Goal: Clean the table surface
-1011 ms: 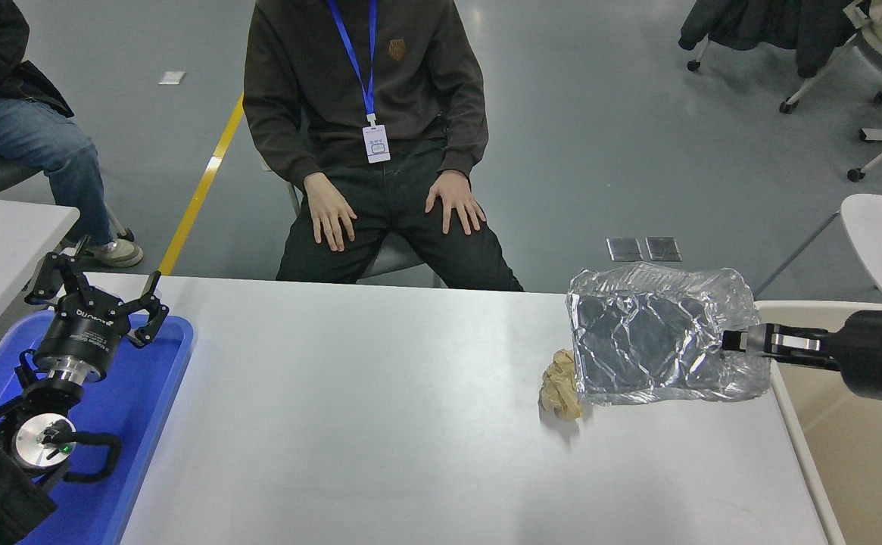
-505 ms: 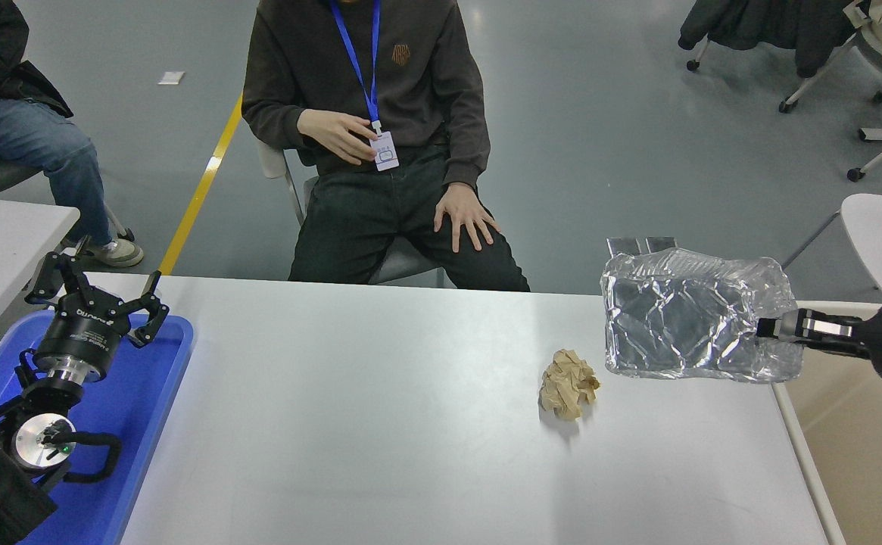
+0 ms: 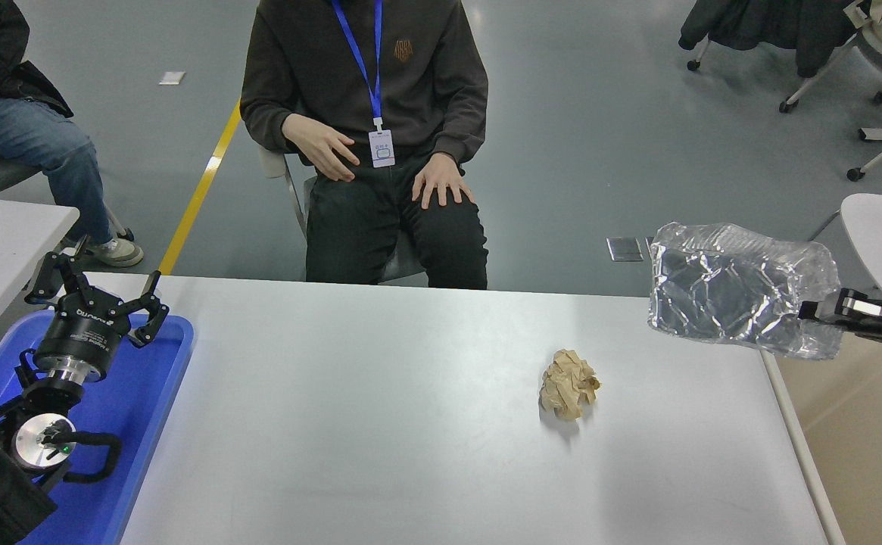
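One crumpled clear plastic bag (image 3: 740, 295) hangs clamped in the right gripper (image 3: 827, 312) fingers, lifted off the desk (image 3: 380, 424) past its right edge, probably for a bin (image 3: 857, 424) below. Well left of those fingers lies a brown paper wad (image 3: 568, 383). The left gripper (image 3: 92, 303), fingers spread, sits parked over a blue tray (image 3: 149, 401).

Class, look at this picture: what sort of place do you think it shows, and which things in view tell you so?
Probably a robot test lab or workshop. A white table stands on a bare grey floor with a yellow line; a person with a lanyard sits watching; wheeled chairs stand about.
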